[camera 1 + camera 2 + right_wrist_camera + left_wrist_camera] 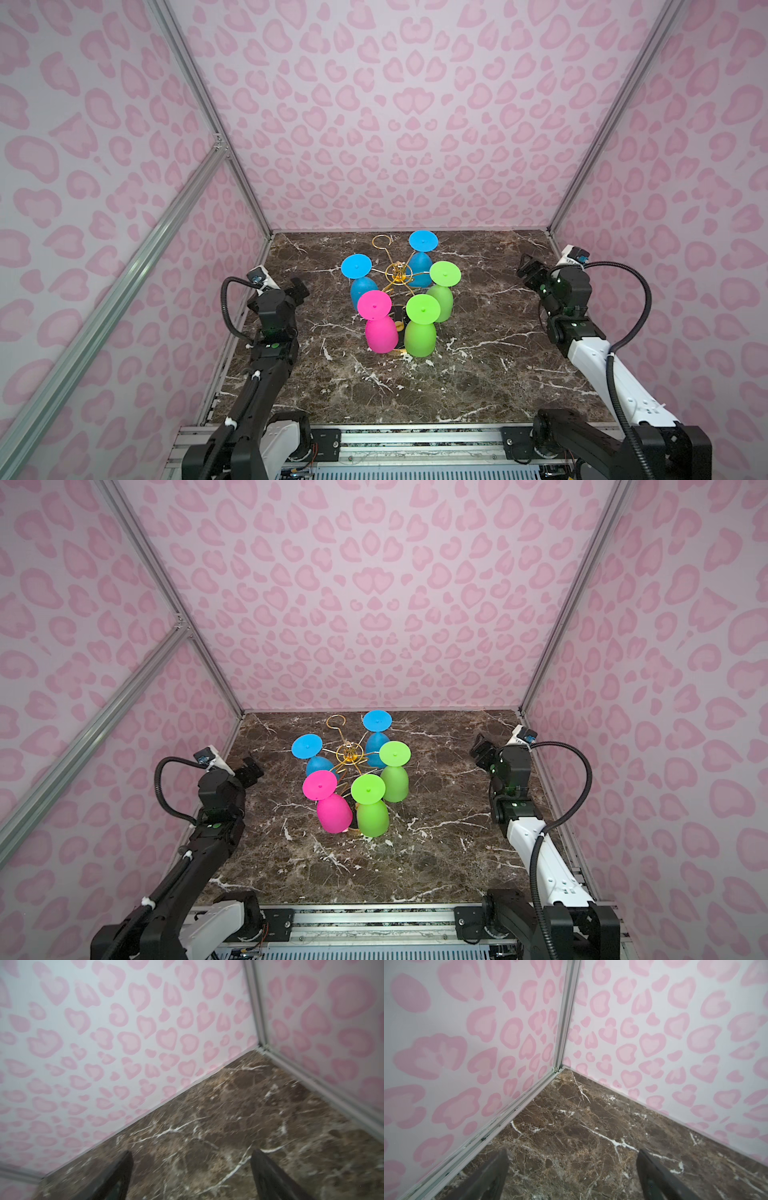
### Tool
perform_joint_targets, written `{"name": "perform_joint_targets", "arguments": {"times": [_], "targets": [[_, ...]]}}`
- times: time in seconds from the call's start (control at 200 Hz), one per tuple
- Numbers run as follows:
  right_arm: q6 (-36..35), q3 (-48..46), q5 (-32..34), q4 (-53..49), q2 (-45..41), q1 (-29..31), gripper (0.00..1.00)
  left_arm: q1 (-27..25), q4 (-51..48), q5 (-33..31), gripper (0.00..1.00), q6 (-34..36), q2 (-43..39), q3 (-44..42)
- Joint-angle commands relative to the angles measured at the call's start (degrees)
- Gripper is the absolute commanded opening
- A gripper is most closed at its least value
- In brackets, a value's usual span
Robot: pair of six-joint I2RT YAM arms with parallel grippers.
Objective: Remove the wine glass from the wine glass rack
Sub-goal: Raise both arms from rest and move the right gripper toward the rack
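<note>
The left gripper (572, 1152) and right gripper (191, 1151) each have their jaws spread with nothing between them, one at each side edge of the dark marble tabletop (478, 374). Well apart from both, mid-table toward the back, stands the thin gold wine glass rack (398, 272). Five glasses hang upside down from it, crowded together: pink wine glass (380, 332) and front green wine glass (420, 338) nearest, right green wine glass (442, 303), left blue wine glass (356, 266), back blue wine glass (423, 241), beside one bare hook (384, 241).
</note>
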Motion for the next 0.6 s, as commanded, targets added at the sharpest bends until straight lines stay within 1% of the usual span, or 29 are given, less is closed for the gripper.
{"name": "perform_joint_targets", "arguments": {"times": [0.0,0.045,0.085,0.18,0.265,0.415,0.505,0.595], "targets": [[11.52,1.5,-19.9,0.31,-2.15,-0.38,0.78,2.55,-2.41,1.33,0.96,-6.63,-6.79,-1.02],[12.63,3.46,-23.5,-1.6,-2.66,-0.2,0.72,3.57,-2.72,3.56,0.96,-6.9,-9.59,-0.9],[13.52,5.19,-25.93,-3.96,-3.1,0.05,0.68,3.96,-3.15,5.38,0.96,-6.9,-11.49,-0.34],[15.99,7.78,-31.49,-7.13,-4.35,0.5,0.64,3.96,-4.58,11.06,0.96,-7.35,-14.29,1.69],[18.45,8.8,-35.1,-8.52,-5.38,1.65,0.63,3.97,-5.55,15.33,0.96,-9.15,-15.18,3.82],[17.96,11.85,-36.21,-15.89,-5.25,5.72,0.62,3.96,-5.5,19.83,0.96,-12.27,-16.02,5.81],[19.65,12.29,-37.01,-16.02,-4.28,8.27,0.6,3.88,-5.77,21.63,0.96,-13.34,-16.2,6.76],[21.59,12.08,-36.27,-15.74,-3.14,10.18,0.58,3.79,-5.77,22.31,0.96,-14.63,-16.55,7.0]]}}
